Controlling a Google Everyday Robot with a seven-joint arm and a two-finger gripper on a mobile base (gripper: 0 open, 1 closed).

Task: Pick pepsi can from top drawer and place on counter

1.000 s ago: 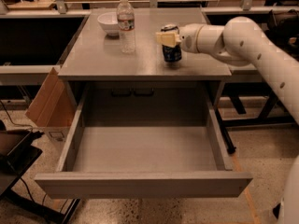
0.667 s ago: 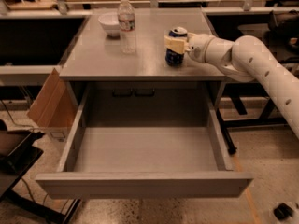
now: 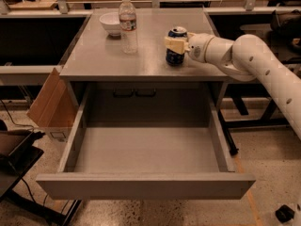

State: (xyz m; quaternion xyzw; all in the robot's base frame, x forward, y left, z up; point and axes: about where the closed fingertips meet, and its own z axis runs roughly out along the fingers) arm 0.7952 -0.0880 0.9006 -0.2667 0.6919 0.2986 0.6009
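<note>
The pepsi can, dark blue with a silver top, stands upright on the grey counter, right of the middle. My gripper reaches in from the right on the white arm and is opening around the can's upper half; one cream finger crosses its front. The top drawer is pulled fully out below the counter, and its inside shows nothing in it.
A clear water bottle and a white bowl stand on the counter's far left part. A cardboard box leans by the cabinet's left side. Dark equipment sits at the lower left. Tables run behind.
The can, still between the opening fingers, has shifted slightly right and now stands upright on the counter. The arm has swung lower and stretches in from the right.
</note>
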